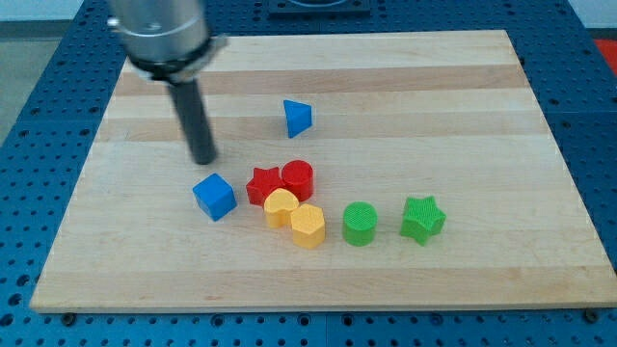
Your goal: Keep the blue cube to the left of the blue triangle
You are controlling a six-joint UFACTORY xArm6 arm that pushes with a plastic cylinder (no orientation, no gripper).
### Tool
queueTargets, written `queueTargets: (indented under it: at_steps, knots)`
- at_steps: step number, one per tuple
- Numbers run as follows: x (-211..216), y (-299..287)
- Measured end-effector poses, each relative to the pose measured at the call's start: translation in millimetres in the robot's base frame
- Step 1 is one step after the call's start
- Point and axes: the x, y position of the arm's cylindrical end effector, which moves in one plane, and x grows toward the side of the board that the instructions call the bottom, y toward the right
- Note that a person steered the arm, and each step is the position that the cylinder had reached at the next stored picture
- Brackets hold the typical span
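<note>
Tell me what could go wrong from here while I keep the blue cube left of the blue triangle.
1. My tip sits just above the blue cube; a push toward the view's bottom right could drive it into the red star and scatter that cluster.
2. Pushing the cube too far toward the view's right could carry it past the blue triangle, which would break the left-of relation.

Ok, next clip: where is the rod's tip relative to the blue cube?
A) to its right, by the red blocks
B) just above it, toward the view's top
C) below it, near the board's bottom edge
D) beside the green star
B: my tip sits just above the blue cube, slightly left, apparently not touching it.
</note>
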Motion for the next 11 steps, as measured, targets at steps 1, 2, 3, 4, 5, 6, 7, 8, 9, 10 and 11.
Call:
queueTargets:
  at_steps: [1,2,3,4,5,6,7,8,9,10,11]
  knots:
    - [36,-67]
    - [88,-78]
    - [122,-47]
    - [128,-24]
    - [120,5]
    - [89,33]
    - [42,41]
    - [30,41]
    - [61,41]
    - [74,54]
    - [52,72]
